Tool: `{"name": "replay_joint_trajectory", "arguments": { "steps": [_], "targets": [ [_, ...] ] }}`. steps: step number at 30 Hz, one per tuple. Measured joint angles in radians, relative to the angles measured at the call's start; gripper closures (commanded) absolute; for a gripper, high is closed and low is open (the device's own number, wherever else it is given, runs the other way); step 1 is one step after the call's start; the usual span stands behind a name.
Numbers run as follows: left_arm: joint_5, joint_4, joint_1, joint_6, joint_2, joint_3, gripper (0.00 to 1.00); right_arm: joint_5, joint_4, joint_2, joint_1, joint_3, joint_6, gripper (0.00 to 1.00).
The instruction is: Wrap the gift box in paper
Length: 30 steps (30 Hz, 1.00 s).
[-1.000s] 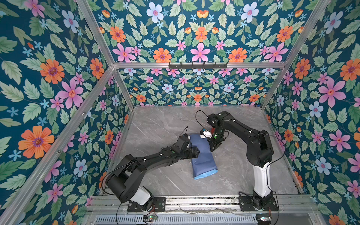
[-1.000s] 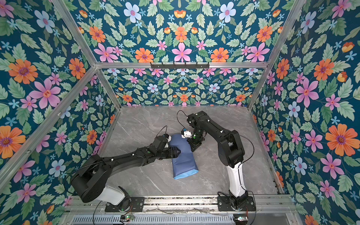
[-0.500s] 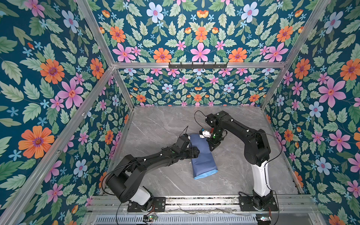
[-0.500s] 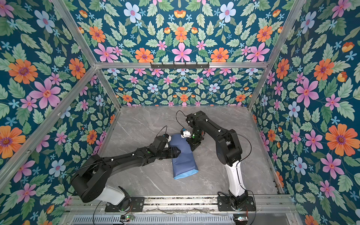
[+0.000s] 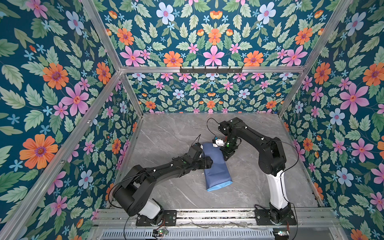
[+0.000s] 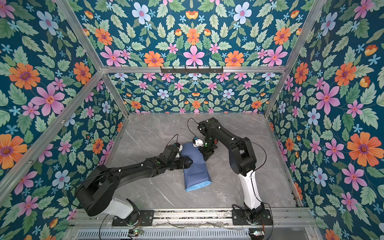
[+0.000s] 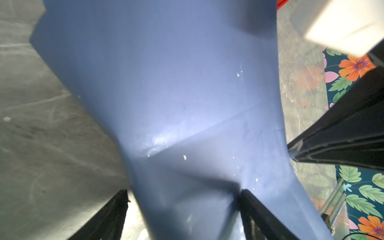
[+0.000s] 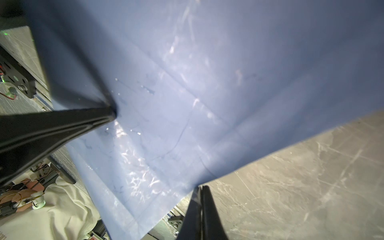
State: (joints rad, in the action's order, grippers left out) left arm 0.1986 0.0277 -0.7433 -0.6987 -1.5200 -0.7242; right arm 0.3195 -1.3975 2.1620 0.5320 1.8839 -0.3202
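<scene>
holding the fold; the paper has not shifted this past second
both top views: paper point(image 5: 217, 166) lies wrapped mid table point(image 5: 166, 135), box hidden inside, near end seemingly unsealed; floral walls point(image 5: 207, 97) around. left wrist: my left pincer point(image 7: 182, 192) stands apart, pressing the paper. right wrist: my right pincer point(image 8: 200, 189) is together at the paper's edge.

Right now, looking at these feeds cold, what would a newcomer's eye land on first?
First, the loud floral walls boxing in the grey marble table. Then the slate-blue paper bundled mid-table, a lighter blue edge showing at its near end. Both black arms meet over it: the left gripper open astride it, the right gripper shut at its edge.
</scene>
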Motion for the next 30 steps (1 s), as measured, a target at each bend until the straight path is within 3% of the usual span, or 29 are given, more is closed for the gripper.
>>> {"name": "replay_joint_trajectory", "arguments": {
  "steps": [30],
  "targets": [
    [0.0, 0.013, 0.0, 0.0, 0.002, 0.008, 0.15, -0.056, 0.004, 0.023, 0.001, 0.035, 0.003, 0.74]
  ]
}}
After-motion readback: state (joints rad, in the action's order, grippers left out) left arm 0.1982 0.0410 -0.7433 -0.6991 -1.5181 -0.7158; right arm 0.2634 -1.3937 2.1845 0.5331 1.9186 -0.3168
